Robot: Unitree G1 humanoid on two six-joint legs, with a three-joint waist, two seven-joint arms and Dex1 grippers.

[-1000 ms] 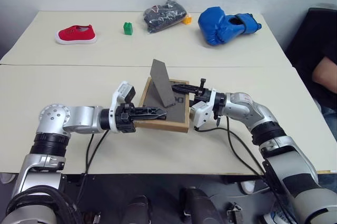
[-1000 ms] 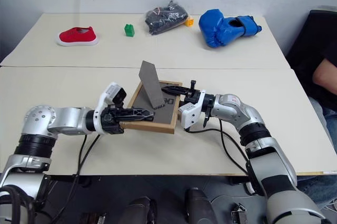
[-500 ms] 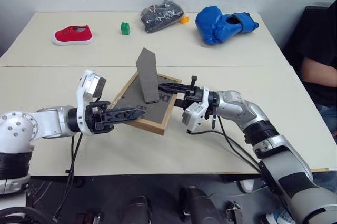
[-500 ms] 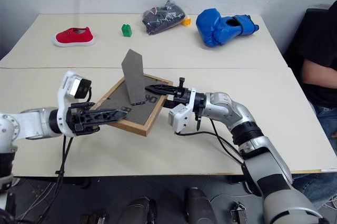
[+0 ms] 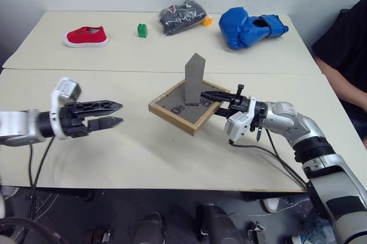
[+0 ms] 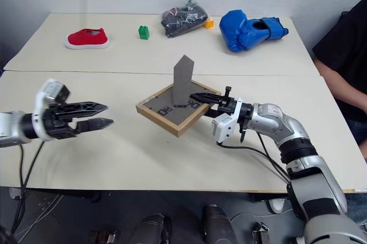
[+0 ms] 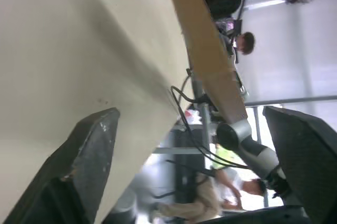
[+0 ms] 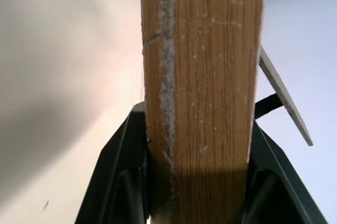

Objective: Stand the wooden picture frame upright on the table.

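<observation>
The wooden picture frame (image 5: 184, 108) hangs back-up over the middle of the table (image 5: 143, 155), its dark fold-out stand (image 5: 194, 80) sticking up. My right gripper (image 5: 209, 100) is shut on the frame's right edge and holds the frame well above the table. In the right wrist view the light-wood edge (image 8: 205, 76) sits clamped between the two black fingers. The frame's left corner does not touch the table. My left gripper (image 5: 113, 113) hovers well to the left of the frame, open and holding nothing, its fingers (image 7: 87, 155) spread wide.
Along the far side of the table lie a red shoe (image 5: 86, 36), a green block (image 5: 141, 30), a black bag (image 5: 182, 14) and a blue boxing glove (image 5: 249, 26). A person (image 5: 344, 49) sits at the right edge. A cable (image 5: 275, 155) trails from my right wrist.
My left gripper has let go of the frame, pulled away to the left and opened wide. The right gripper keeps its hold, and the frame has swung round with it.
</observation>
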